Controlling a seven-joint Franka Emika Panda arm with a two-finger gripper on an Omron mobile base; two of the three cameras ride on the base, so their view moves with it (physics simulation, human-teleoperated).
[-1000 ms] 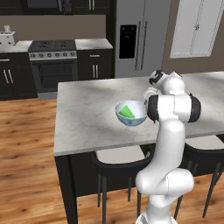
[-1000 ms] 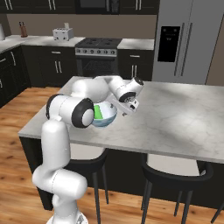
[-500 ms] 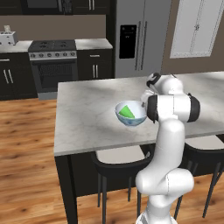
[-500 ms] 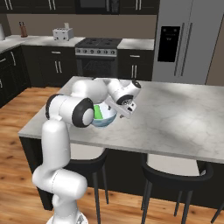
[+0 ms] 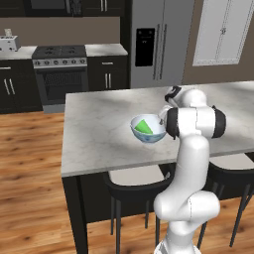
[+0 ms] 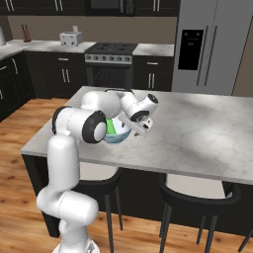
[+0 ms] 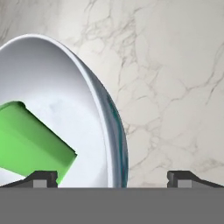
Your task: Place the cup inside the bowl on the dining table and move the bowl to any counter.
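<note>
We find the first half of the job done: the green cup [image 5: 144,126] lies tilted on its side inside the white bowl [image 5: 148,130], which stands on the marble-topped dining table [image 5: 94,134], near the table's middle and toward its near edge. What is left is the carrying, since the bowl has yet to reach any counter along the wall. Our hand [image 7: 112,176] hovers low at the bowl's rim with its fingers spread wide apart and nothing between them but the rim itself; in the hand view one fingertip [image 7: 43,178] sits over the bowl's inside and the other over the bare marble outside, so we judge a pinch on the wall of the bowl to be the step in hand. The tabletop is grey-white veined marble on a black base, with black stools [image 5: 134,186] tucked under the near side. Beyond it the floor is warm wood, and the far wall carries dark cabinets, a stove [image 5: 60,69], a toaster [image 6: 71,38] on the worktop, and a steel refrigerator [image 5: 154,42].
</note>
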